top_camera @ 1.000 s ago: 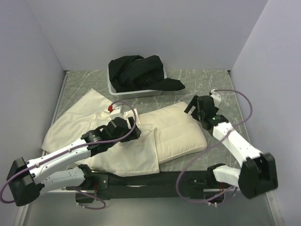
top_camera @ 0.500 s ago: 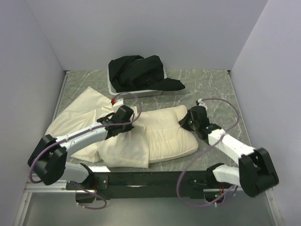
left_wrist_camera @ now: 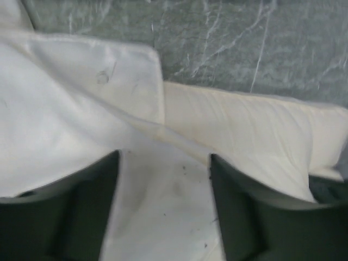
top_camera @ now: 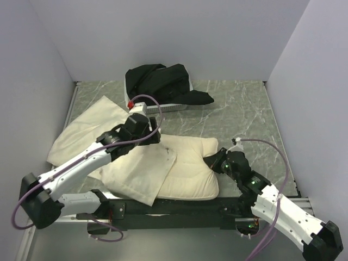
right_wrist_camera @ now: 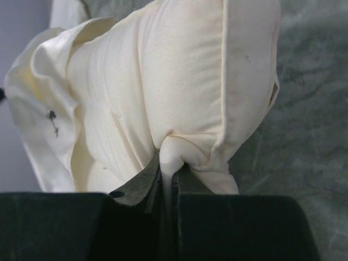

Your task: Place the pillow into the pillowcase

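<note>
Table (top_camera: 239,109): basket (top_camera: 163,107) of black cloth (top_camera: 160,81); pillowcase (top_camera: 136,174) over pillow (top_camera: 190,160).

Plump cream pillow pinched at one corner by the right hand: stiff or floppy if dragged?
Probably floppy: the plump cream pillow bunches where the right hand pinches its corner. Probably light for its bulk, looking puffy and loosely filled.

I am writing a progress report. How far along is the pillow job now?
Done: nothing certain; the pillowcase only overlaps the left end of the pillow. In hand: the right gripper pinches the pillow's right edge; the left gripper is open above the cloth. Left: sliding the pillow inside.
</note>
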Robot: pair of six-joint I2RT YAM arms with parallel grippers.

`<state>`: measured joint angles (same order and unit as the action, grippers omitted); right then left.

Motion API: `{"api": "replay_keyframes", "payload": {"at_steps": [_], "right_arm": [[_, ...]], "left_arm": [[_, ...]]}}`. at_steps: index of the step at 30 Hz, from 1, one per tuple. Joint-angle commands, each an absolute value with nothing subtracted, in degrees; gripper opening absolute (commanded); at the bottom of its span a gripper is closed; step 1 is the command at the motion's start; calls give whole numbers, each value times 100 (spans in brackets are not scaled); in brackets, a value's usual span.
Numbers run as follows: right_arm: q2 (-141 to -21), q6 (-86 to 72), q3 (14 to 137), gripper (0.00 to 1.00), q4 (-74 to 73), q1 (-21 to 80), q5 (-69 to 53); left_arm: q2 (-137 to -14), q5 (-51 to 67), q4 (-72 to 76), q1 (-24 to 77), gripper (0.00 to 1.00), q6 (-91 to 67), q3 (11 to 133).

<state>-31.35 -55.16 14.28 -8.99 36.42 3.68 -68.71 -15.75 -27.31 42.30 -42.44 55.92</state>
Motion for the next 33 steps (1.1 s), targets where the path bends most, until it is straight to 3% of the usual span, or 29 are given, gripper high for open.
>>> {"api": "replay_keyframes", "payload": {"at_steps": [1,5,8,14,17,20,23,26,29,33], "right_arm": [[-3330,-5757,1327,0,-325,3884,-211],[-3323,-5809,1310,0,-579,4271,263],[-3129,-5871,1213,0,-747,4289,483],[-3024,-5810,1327,0,-1063,4289,677],[-3058,-5783,1318,0,-1055,4289,668],[-3120,-5774,1327,0,-1020,4280,607],[-3181,-5766,1336,0,-958,4289,563],[-3191,-5757,1354,0,-1002,4289,527],[-3147,-5739,1371,0,-1011,4280,483],[-3085,-5695,1511,0,-1186,4289,457]], "left_arm": [[-6565,-1933,-3295,4587,84,-3394,6388],[-7504,-2689,-4041,5210,87,-2971,7529],[-8356,-3013,-4297,5519,83,-2813,7909],[-9641,-4342,-5704,5932,65,-3471,8262],[-9458,-4045,-5494,5959,67,-3551,7955],[-9430,-3746,-5151,5941,77,-3393,7673],[-9536,-3552,-4853,5828,75,-3296,7532],[-9580,-3130,-4502,5713,63,-3094,7401],[-9571,-2541,-4316,5581,40,-2875,7365],[-9528,-2215,-4359,5511,1,-2716,7540]]}}
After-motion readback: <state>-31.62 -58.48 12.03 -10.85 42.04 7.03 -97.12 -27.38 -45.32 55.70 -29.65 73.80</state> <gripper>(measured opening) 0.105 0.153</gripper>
